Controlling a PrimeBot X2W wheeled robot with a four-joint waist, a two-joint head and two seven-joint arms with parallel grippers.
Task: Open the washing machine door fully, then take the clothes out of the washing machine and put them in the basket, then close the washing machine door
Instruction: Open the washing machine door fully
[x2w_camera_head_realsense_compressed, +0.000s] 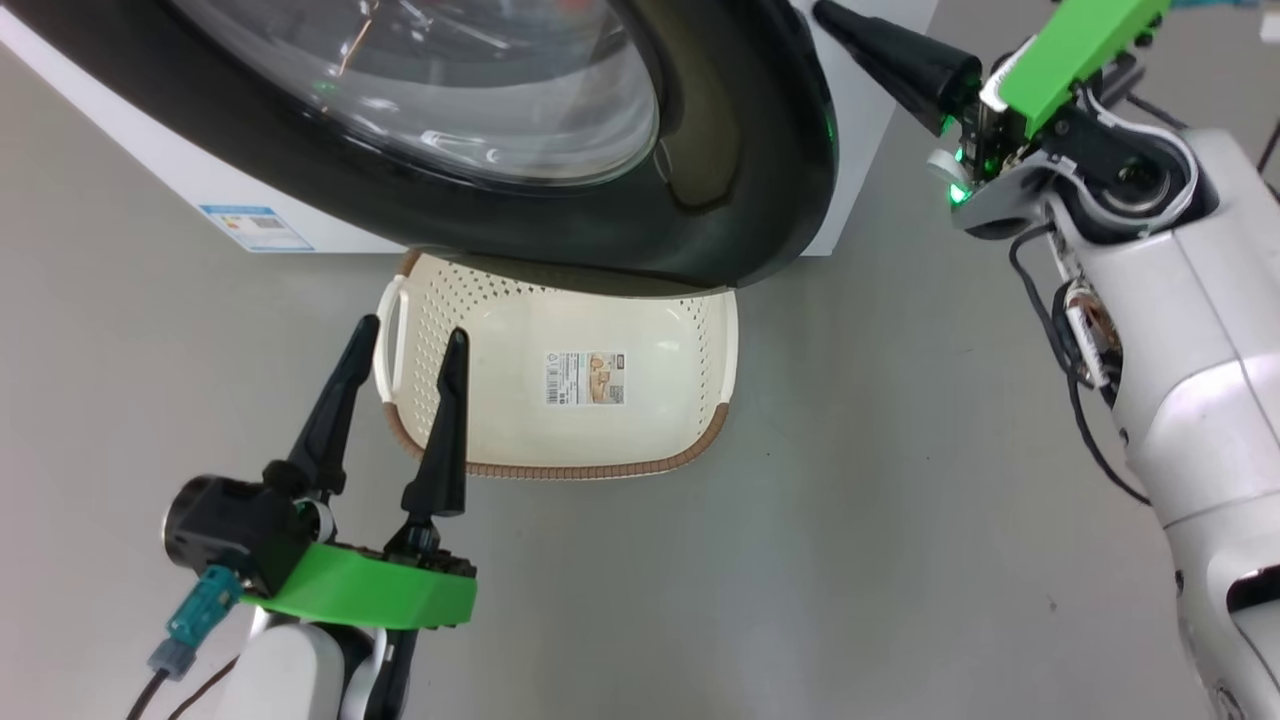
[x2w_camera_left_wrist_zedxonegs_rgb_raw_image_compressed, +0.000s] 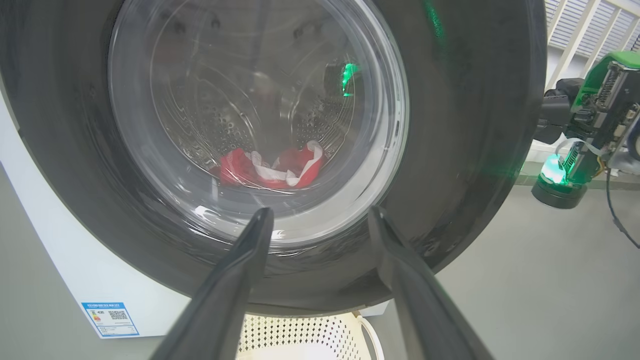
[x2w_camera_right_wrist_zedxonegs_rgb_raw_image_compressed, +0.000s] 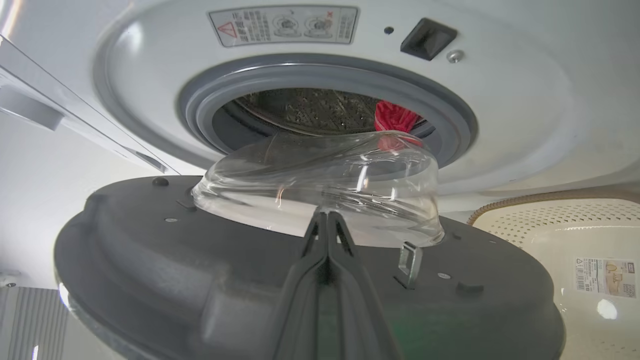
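Two long dark fingers of the right gripper (x2w_camera_right_wrist_zedxonegs_rgb_raw_image_compressed: 325, 214) lie pressed flat together with nothing between them. In the right wrist view their tips lie at the base of the clear glass bowl (x2w_camera_right_wrist_zedxonegs_rgb_raw_image_compressed: 320, 180), on the grey inner face of the washing machine door (x2w_camera_right_wrist_zedxonegs_rgb_raw_image_compressed: 150, 260); whether they touch it cannot be told. In the head view the right gripper (x2w_camera_head_realsense_compressed: 825, 10) points in behind the door's glossy black rim (x2w_camera_head_realsense_compressed: 740, 150). Two fingers of the left gripper (x2w_camera_head_realsense_compressed: 412, 328) stand spread wide and hold nothing. In the left wrist view the left gripper (x2w_camera_left_wrist_zedxonegs_rgb_raw_image_compressed: 321, 212) faces the outer side of the door (x2w_camera_left_wrist_zedxonegs_rgb_raw_image_compressed: 475, 125). One metal latch hook (x2w_camera_right_wrist_zedxonegs_rgb_raw_image_compressed: 410, 260) projects from the door's inner face, just beside the bowl. The door stands partly open, with a gap between it and the white front of the washing machine (x2w_camera_right_wrist_zedxonegs_rgb_raw_image_compressed: 500, 100). The clothes (x2w_camera_right_wrist_zedxonegs_rgb_raw_image_compressed: 395, 116), red with white trim, lie inside the steel drum, and they show through the glass in the left wrist view (x2w_camera_left_wrist_zedxonegs_rgb_raw_image_compressed: 295, 167). The basket (x2w_camera_head_realsense_compressed: 600, 468), holding no garment, sits on the grey floor (x2w_camera_head_realsense_compressed: 900, 450) under the door's lower edge, with the left fingers seen against its left end and a barcode sticker (x2w_camera_head_realsense_compressed: 586, 378) on its floor. One blue label (x2w_camera_head_realsense_compressed: 256, 228) marks the machine's base.
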